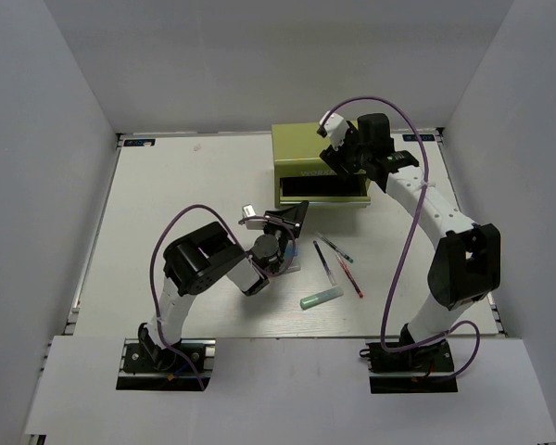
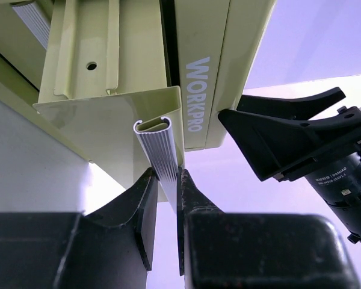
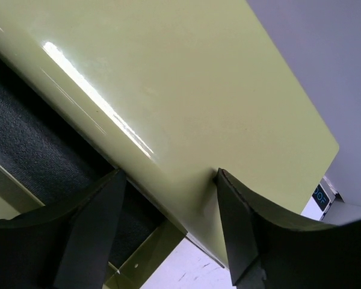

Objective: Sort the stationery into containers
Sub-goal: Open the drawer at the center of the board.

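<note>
Olive-green metal fills both of my wrist views. It is the chest [image 1: 320,148], standing at about one o'clock on the table [image 1: 185,185], close to the far edge. One drawer [image 1: 320,201] is out towards six o'clock, and its dark liner [image 3: 30,144] shows in my right wrist view.

My left fingers [image 2: 166,174] are pinched together on the drawer's ribbed silver handle [image 2: 156,141], one pad on each flat side of it. From above, that hand sits at the seven o'clock corner of the drawer front. Pale lettering [image 2: 194,93] reading WORKPRO runs along the chest face just beside the handle.

My right fingers [image 3: 168,174] are spread wide over the chest's glossy top, near the edge above the open drawer. The tips point down at the lid from the two o'clock side. I cannot tell whether they touch the metal.

The rest of the stationery I can see lies on the table at six o'clock from the drawer, apart from it. The green-tipped pen [image 1: 334,247] is nearest the chest. The purple pen [image 1: 323,261] is just beside it at seven o'clock. The red pen [image 1: 349,276] is at five o'clock, close to the other two. The mint stick [image 1: 322,298] rests at six o'clock from the pens, clear of them and tilted slightly. All four lie flat on the table.
</note>
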